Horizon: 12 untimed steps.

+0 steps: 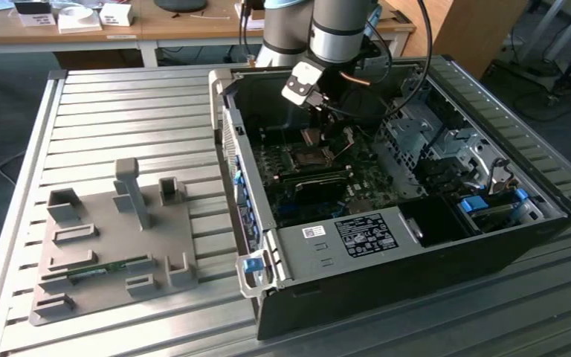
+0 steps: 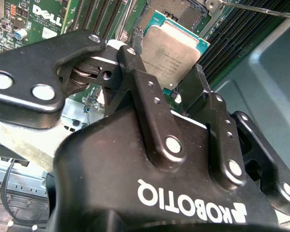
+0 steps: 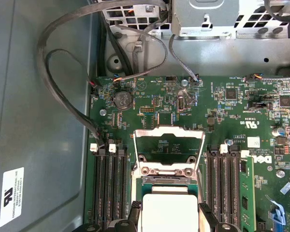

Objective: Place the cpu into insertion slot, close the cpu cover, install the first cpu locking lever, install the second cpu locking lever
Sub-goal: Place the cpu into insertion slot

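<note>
**Item:** cpu [image 2: 173,50], a flat square chip with a pale metal face up on a green base

**Place:** between the fingertips [image 3: 206,217] of the gripper [image 2: 165,67], inside the open computer case [image 1: 395,245]. The case lies on the exterior view's right half of the slatted table [image 1: 117,111], and the work is at the far end of its interior

**Jaws:** drawn in narrow, pinching the cpu by two opposite edges, one black finger on each side

**Key relation:** the insertion slot [image 2: 182,9] lies under the held cpu, with part of its dark centre showing past the chip's far edge. By the look of it the chip sits over the slot rather than off to one side. Whether it already touches the slot cannot be told

**Heading and axis:** being square, the cpu has no long axis. Its face looks about level with the board, and its edges run roughly in line with the slot's rim and the memory slots [image 3: 108,188] on either side

**Adjoining parts:**
- the cpu cover [image 3: 169,150] is raised on the far side of the slot, with the board visible through its square opening
- a thin locking lever [image 2: 251,7] lies beside the slot

**Elsewhere:** a grey parts tray [image 1: 107,238] sits on the exterior view's left, well apart from the case
</note>
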{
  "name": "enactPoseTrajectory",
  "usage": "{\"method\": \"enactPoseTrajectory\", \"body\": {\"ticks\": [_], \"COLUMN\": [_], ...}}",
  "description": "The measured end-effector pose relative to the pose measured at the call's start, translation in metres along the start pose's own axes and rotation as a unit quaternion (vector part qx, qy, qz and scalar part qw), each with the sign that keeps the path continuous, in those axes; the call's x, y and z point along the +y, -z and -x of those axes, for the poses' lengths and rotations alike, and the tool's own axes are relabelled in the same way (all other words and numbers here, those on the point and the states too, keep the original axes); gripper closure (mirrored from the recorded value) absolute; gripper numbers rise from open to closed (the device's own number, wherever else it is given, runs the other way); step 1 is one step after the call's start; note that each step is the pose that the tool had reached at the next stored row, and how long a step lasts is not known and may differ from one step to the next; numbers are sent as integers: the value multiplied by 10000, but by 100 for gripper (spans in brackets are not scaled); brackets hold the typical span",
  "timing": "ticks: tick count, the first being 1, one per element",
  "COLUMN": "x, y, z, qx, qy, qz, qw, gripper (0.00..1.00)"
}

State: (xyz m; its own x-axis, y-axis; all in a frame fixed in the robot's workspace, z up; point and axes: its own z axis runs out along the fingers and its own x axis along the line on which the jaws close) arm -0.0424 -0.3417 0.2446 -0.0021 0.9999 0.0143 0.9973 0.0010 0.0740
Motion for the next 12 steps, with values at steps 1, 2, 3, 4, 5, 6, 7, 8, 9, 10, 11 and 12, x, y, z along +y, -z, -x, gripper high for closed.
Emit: {"method": "enactPoseTrajectory", "body": {"ticks": [1,2,3,4,5,6,7,8,9,10,11,12], "x": [0,-1,-1,-1,-1,-1,-1,-1,-1,-1,-2,-4], "y": [-6,-9,-9,-9,-11,-12,-14,-16,-18,-20,-22,-55], "z": [0,0,0,0,0,0,0,0,0,0,0,1], "qx": [-1,-3,-2,-2,-2,-2,-2,-2,-2,-2,-2,-3], "qy": [0,0,0,0,0,0,0,0,0,0,0,0], "qz": [0,-1,-1,0,0,0,0,0,0,0,0,0], "qw": [10000,10000,10000,10000,10000,10000,10000,10000,10000,10000,10000,10000], "gripper": [46,46,46,46,46,46,46,46,46,46,46,46]}}
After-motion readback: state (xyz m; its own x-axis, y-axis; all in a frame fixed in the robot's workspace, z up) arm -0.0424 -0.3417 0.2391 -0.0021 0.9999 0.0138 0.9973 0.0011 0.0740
